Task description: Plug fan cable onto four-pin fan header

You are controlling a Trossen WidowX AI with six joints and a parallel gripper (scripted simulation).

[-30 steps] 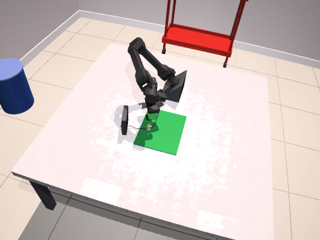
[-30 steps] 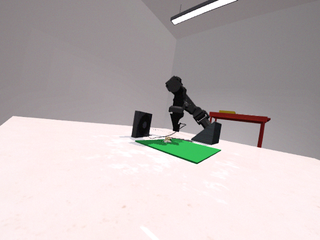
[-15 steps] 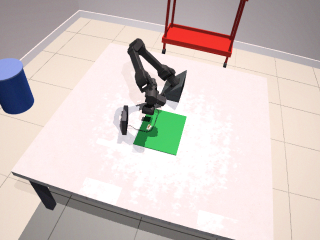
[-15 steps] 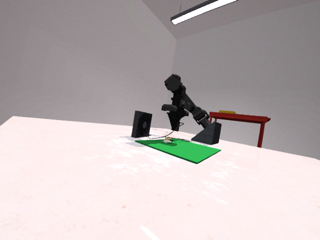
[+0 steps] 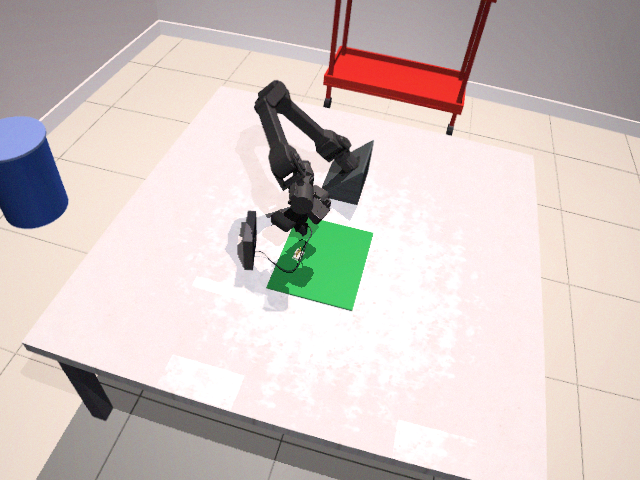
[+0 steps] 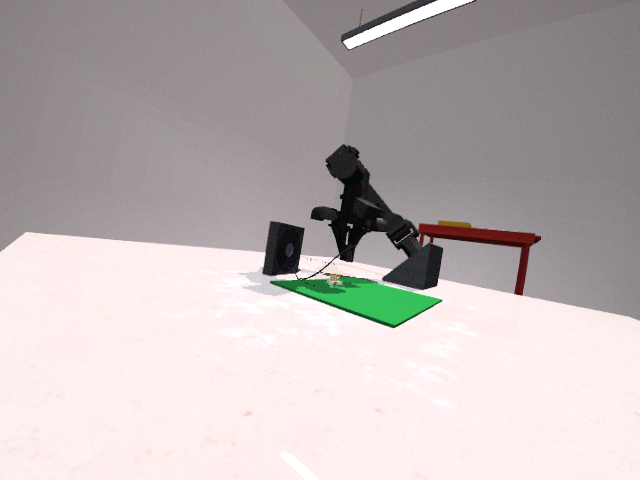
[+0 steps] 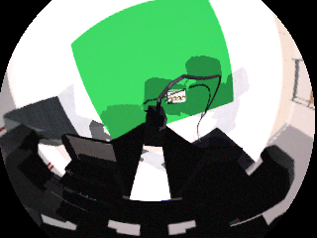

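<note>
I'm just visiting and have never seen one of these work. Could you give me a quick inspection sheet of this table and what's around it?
Surface: white table, mottled with pale patches.
Job's things: green board lying flat; four-pin header standing on it, nothing plugged on; black fan upright beside the board.
Clutter: nothing seen.
Gripper: gripper raised above the board, shut on the plug at the cable's end.
Cables: thin black cable runs from the fan up to the gripper.
Surroundings: red cart, blue barrel, tiled floor, ceiling light.
</note>
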